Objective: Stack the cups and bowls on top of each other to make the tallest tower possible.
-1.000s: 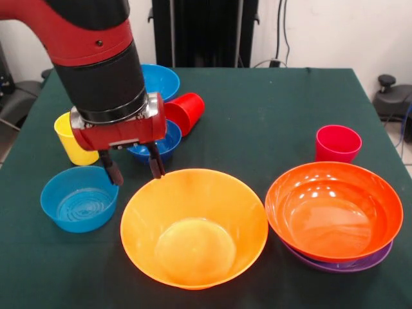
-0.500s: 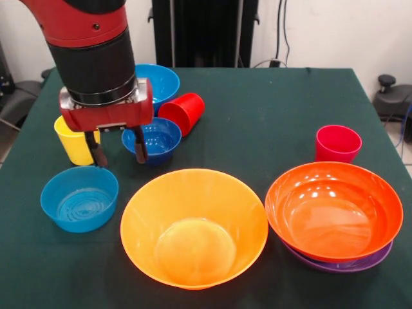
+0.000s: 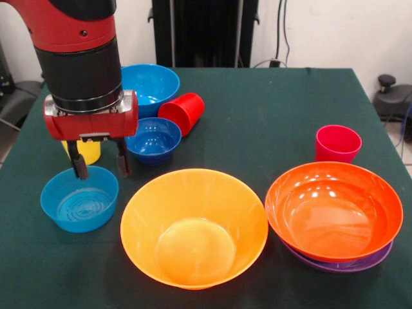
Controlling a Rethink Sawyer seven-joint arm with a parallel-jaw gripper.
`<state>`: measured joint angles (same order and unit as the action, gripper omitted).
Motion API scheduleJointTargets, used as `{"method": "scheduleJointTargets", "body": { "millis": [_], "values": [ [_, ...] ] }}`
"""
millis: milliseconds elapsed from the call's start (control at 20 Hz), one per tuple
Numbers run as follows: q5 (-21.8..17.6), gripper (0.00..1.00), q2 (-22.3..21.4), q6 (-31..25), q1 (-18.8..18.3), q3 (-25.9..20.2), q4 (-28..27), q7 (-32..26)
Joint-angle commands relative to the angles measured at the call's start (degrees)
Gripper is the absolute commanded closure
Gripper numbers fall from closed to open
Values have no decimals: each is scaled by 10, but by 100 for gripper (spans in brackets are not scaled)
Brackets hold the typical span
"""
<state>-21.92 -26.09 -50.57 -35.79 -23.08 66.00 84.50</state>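
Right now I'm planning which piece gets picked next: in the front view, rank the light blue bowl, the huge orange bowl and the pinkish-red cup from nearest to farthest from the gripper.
1. Light blue bowl, just below the gripper.
2. Huge orange bowl, centre front.
3. Pinkish-red cup, far right side.

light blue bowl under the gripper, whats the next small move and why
Probably lower straight down and close on the far rim of the light blue bowl. The gripper hangs open just above that rim, holding nothing, and the red-orange bowl nested in the purple bowl awaits another piece.
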Motion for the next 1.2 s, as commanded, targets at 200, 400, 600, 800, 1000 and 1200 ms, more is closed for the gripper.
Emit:
{"method": "scheduleJointTargets", "body": {
  "millis": [200, 400, 600, 800, 1000, 1200],
  "values": [
    [-29, 0, 67, 73, 19, 25, 66, 30],
    [-22, 0, 66, 81, 24, 31, 78, 37],
    [-20, 0, 67, 86, 28, 37, 86, 43],
    [-19, 0, 69, 94, 28, 38, 90, 43],
    [-19, 0, 69, 106, 31, 43, 93, 48],
    [-19, 0, 66, 104, 33, 48, 87, 46]
  ]
}}
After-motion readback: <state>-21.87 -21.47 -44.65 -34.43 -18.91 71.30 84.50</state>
